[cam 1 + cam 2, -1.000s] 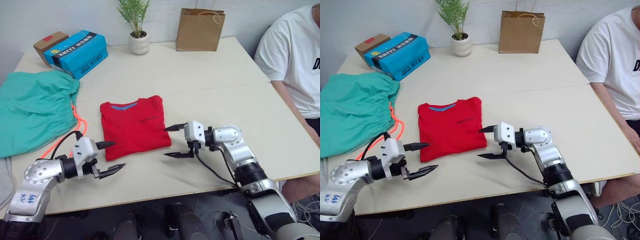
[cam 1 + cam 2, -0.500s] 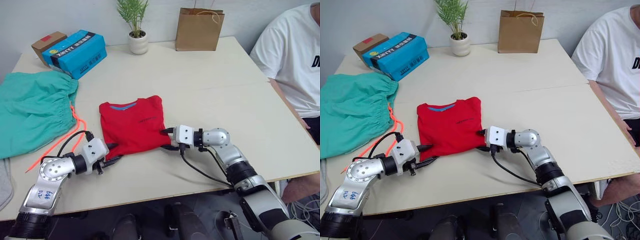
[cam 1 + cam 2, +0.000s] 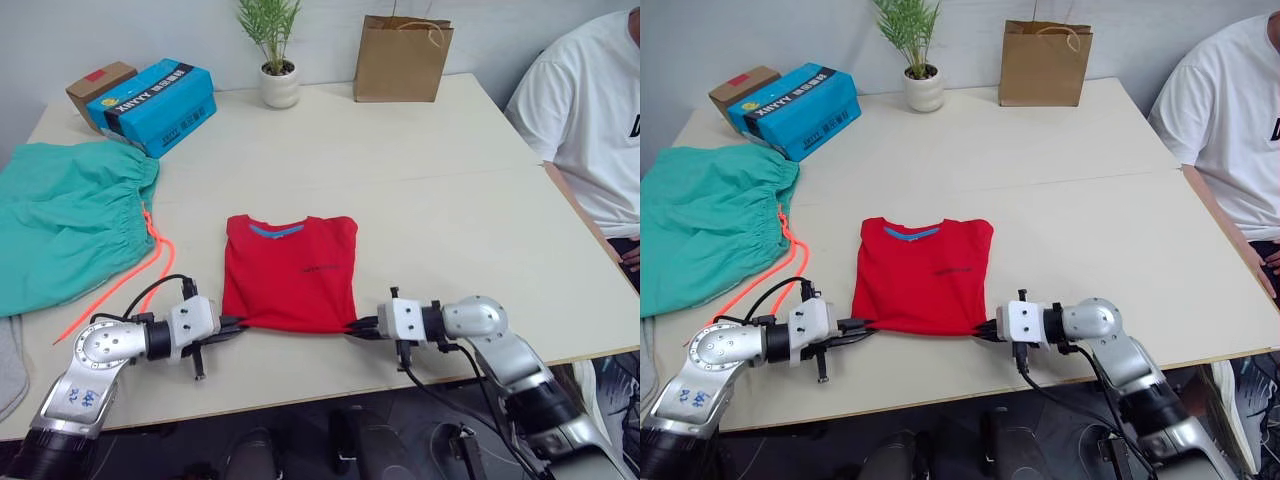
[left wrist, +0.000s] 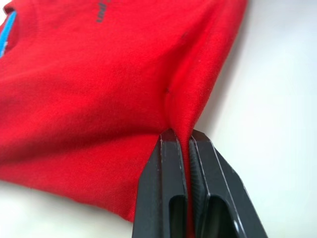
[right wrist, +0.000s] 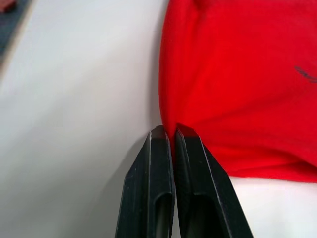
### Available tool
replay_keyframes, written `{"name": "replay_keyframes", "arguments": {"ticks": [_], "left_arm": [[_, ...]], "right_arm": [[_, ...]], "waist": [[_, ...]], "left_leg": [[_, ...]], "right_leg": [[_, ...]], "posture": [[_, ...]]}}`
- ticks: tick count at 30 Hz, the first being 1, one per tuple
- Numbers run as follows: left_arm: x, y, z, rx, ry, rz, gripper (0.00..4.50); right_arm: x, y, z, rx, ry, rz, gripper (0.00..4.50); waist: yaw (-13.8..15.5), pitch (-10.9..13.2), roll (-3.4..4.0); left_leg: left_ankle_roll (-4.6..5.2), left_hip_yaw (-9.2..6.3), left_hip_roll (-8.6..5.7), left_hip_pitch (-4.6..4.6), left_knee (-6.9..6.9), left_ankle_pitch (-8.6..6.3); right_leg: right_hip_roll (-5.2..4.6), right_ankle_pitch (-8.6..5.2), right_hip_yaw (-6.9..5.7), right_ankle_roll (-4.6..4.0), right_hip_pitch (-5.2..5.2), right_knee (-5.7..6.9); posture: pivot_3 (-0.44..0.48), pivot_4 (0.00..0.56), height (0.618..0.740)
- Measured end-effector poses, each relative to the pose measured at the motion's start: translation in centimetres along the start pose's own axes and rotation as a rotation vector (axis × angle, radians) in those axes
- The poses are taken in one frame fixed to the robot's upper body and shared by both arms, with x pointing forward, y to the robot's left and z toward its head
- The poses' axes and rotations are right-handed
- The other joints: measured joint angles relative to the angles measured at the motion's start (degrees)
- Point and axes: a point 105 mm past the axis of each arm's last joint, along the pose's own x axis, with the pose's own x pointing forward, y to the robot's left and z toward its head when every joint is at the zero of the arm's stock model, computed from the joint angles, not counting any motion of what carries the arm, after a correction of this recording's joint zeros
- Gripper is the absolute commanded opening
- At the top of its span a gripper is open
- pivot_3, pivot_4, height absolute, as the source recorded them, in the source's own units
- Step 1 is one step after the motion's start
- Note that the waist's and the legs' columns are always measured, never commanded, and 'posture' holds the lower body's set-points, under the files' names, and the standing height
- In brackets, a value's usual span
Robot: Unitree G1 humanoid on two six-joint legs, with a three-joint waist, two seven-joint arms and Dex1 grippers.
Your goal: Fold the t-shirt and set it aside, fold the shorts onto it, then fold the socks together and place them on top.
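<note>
Two grippers pinch the near corners of the folded t-shirt (image 3: 292,271), which lies flat near the middle of the table (image 3: 450,180), neckband toward the far side. Left gripper (image 3: 233,325) is closed on the near-left corner; right gripper (image 3: 358,327) is closed on the near-right corner, red cloth caught between each pair of fingers. Shorts (image 3: 62,222) lie spread at the left edge, drawstring (image 3: 150,262) trailing toward the near side. Blue box (image 3: 150,100), plant pot (image 3: 279,86) and paper bag (image 3: 402,59) stand along the far side.

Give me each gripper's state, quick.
Left gripper: shut on the bright red cotton t-shirt, near-left corner.
Right gripper: shut on the t-shirt's near-right corner.
</note>
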Motion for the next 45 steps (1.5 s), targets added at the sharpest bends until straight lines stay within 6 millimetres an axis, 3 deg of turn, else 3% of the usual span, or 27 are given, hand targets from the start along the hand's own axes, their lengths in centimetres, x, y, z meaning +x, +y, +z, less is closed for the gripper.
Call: {"name": "replay_keyframes", "arguments": {"ticks": [5, 11, 12, 15, 23, 27, 29, 33, 35, 38, 41, 45], "left_arm": [[-0.5, -2.9, 0.5, -0.067, -0.013, -0.032, 0.0], [-1.1, -4.0, 0.3, -0.108, -0.005, -0.028, 0.0], [-1.2, -4.1, 0.2, -0.114, -0.004, -0.029, 0.0], [-1.5, -3.9, 0.0, -0.128, 0.0, -0.014, 0.75], [-3.1, -3.9, -0.3, -0.208, 0.022, 0.001, 3.32], [-4.9, -3.9, 0.2, -0.378, -0.022, 0.039, 3.32], [-6.0, -3.5, 1.6, -0.486, -0.094, 0.038, 3.36], [-5.7, -1.1, 5.4, -0.496, -0.263, 0.042, 2.43], [-4.2, -0.5, 5.7, -0.476, -0.281, 0.054, 1.77], [-1.4, -0.7, 4.5, -0.426, -0.22, 0.048, 0.79], [0.6, -0.6, 3.2, -0.413, -0.203, 0.092, 0.04], [2.0, -0.5, 1.0, -0.41, -0.168, 0.176, 0.04]], "right_arm": [[-2.0, 1.6, -0.7, 0.031, 0.033, -0.014, 0.04], [-2.4, 3.0, -0.8, 0.073, -0.004, -0.002, 0.04], [-2.3, 3.2, -0.7, 0.08, -0.014, -0.005, 0.25], [-2.5, 3.3, -0.9, 0.09, -0.019, -0.021, 1.0], [-4.2, 3.7, -1.0, 0.211, -0.057, -0.038, 3.81], [-5.3, 2.2, 0.2, 0.339, -0.125, -0.073, 3.81], [-5.6, 0.3, 1.6, 0.371, -0.191, -0.101, 3.11], [-3.8, -2.9, 4.7, 0.315, -0.304, -0.12, 1.72], [-1.6, -3.1, 5.1, 0.303, -0.327, -0.102, 0.99], [1.5, -2.5, 4.2, 0.309, -0.282, -0.069, 0.01], [3.9, -2.1, 3.2, 0.308, -0.242, -0.069, 0.0], [5.8, -1.4, 1.8, 0.318, -0.209, -0.067, 0.0]], "waist": [[0.26, 0.0, -0.01], [1.03, -0.03, -0.07], [1.06, -0.03, -0.07], [1.04, -0.03, -0.08], [1.06, -0.03, -0.09], [0.75, 0.02, -0.23], [0.78, 0.04, -0.26], [1.27, 0.01, -0.13], [1.5, -0.02, -0.13], [1.54, -0.02, -0.13], [1.35, -0.06, -0.16], [1.06, -0.07, -0.17]], "left_leg": [[0.32, -0.01, -0.01, 0.0, -0.01, -0.2], [0.33, -0.07, -0.01, -0.02, 0.0, -0.21], [0.34, -0.07, -0.02, -0.02, 0.0, -0.22], [0.36, -0.07, -0.02, 0.0, 0.03, -0.23], [0.4, -0.11, -0.01, -0.02, 0.03, -0.25], [0.4, -0.13, 0.03, -0.01, 0.03, -0.25], [0.39, -0.18, 0.04, -0.01, 0.07, -0.24], [0.4, -0.44, -0.07, 0.05, 0.08, -0.19], [0.39, -0.46, -0.09, 0.03, 0.05, -0.18], [0.24, -0.38, -0.1, -0.06, 0.1, -0.11], [0.24, -0.25, -0.06, -0.11, 0.17, -0.11], [0.27, -0.23, -0.05, -0.09, 0.15, -0.13]], "right_leg": [[0.02, 0.0, 0.0, 0.0, 0.03, -0.1], [0.05, 0.0, -0.02, 0.01, 0.04, -0.17], [0.04, 0.0, -0.02, 0.01, 0.06, -0.18], [0.04, 0.02, -0.02, 0.03, 0.09, -0.2], [0.03, 0.02, -0.04, 0.03, 0.13, -0.25], [0.06, 0.03, -0.04, 0.02, 0.13, -0.22], [0.06, 0.04, -0.07, 0.01, 0.14, -0.21], [0.05, 0.05, -0.16, 0.0, 0.36, -0.26], [0.05, 0.06, -0.17, 0.02, 0.39, -0.31], [0.03, 0.06, -0.15, 0.07, 0.35, -0.37], [0.01, 0.08, -0.14, 0.11, 0.29, -0.37], [0.01, 0.08, -0.13, 0.11, 0.25, -0.34]], "posture": [[0.0, 0.15, 0.74], [0.0, 0.15, 0.74], [0.0, 0.15, 0.74], [0.0, 0.15, 0.74], [0.0, 0.15, 0.74], [0.0, 0.15, 0.74], [0.0, 0.15, 0.74], [0.0, 0.15, 0.74], [0.0, 0.15, 0.74], [0.0, 0.15, 0.74], [0.0, 0.15, 0.74], [0.0, 0.15, 0.74]]}}
